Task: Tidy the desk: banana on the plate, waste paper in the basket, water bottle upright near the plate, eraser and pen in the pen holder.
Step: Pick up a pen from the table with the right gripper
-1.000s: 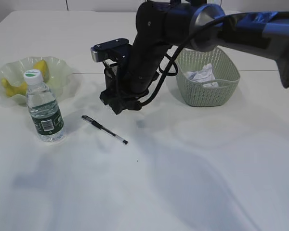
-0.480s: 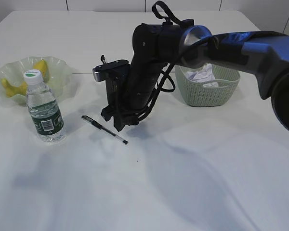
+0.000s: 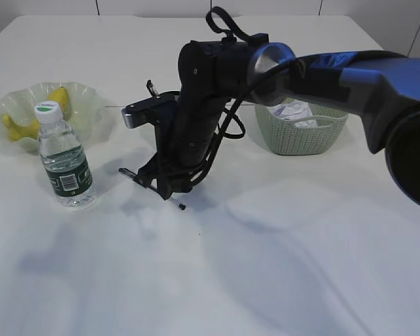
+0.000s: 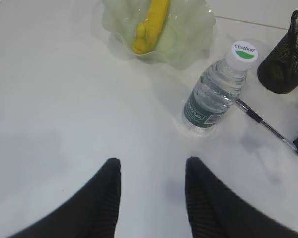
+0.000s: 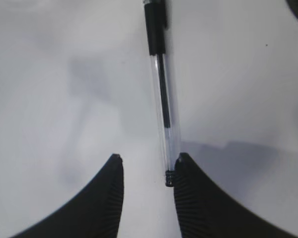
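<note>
The right gripper [image 5: 145, 171] is low over the pen [image 5: 161, 94], which lies flat on the white table [image 3: 280, 266], well in front of the pen holder [image 4: 285, 67]. Its jaws are open with a moderate gap, and the pen's end is just beside the inner edge of the right finger [image 5: 198, 198], so the pen is off-centre between them. To do this pick well, the gripper should shift a little toward the pen so the barrel sits in the middle, then go down until the fingertips nearly touch the table before closing. Whether the finger already touches the pen I cannot tell from this close view. The left gripper [image 4: 151, 171] hovers open, holding nothing, high over the table, well away from the upright water bottle [image 4: 216, 91].
</note>
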